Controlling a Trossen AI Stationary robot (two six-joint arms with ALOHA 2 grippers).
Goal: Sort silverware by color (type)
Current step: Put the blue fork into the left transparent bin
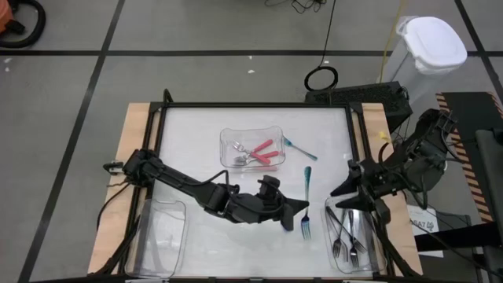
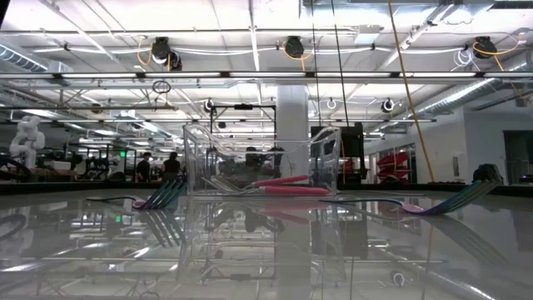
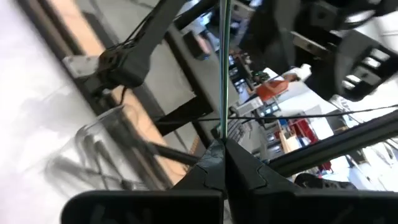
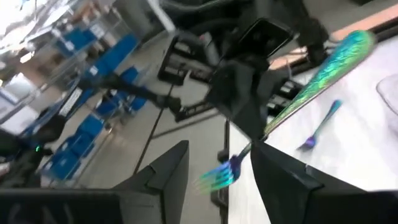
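A teal fork [image 1: 307, 182] hangs above the table's middle with my left gripper [image 1: 301, 209] shut on it. Its tines point to the near edge. The right wrist view shows the same fork [image 4: 323, 74] from the side. My right gripper [image 1: 339, 191] stands open just right of the fork, and its fingers [image 4: 292, 186] touch nothing. A second teal fork [image 1: 299, 148] lies flat on the table beside the middle tray [image 1: 229, 135]. That tray holds pink-handled pieces [image 1: 263, 151]. Dark grey forks [image 1: 346, 236] lie in the near right tray [image 1: 369, 255]. My left gripper pinches the teal fork between its two shut fingers at the lower end of the handle [image 4: 273, 124], just above the tines. The fingers come about level from the table's left and lie across the fork. The fork is lifted clear of the table, its handle [image 3: 222, 93] standing out past the fingertips.
A clear tray [image 1: 161, 236] stands at the near left corner, under the left arm. A black frame [image 1: 251, 105] runs round the white table top. Beyond the far right corner stands a white bin [image 1: 428, 47].
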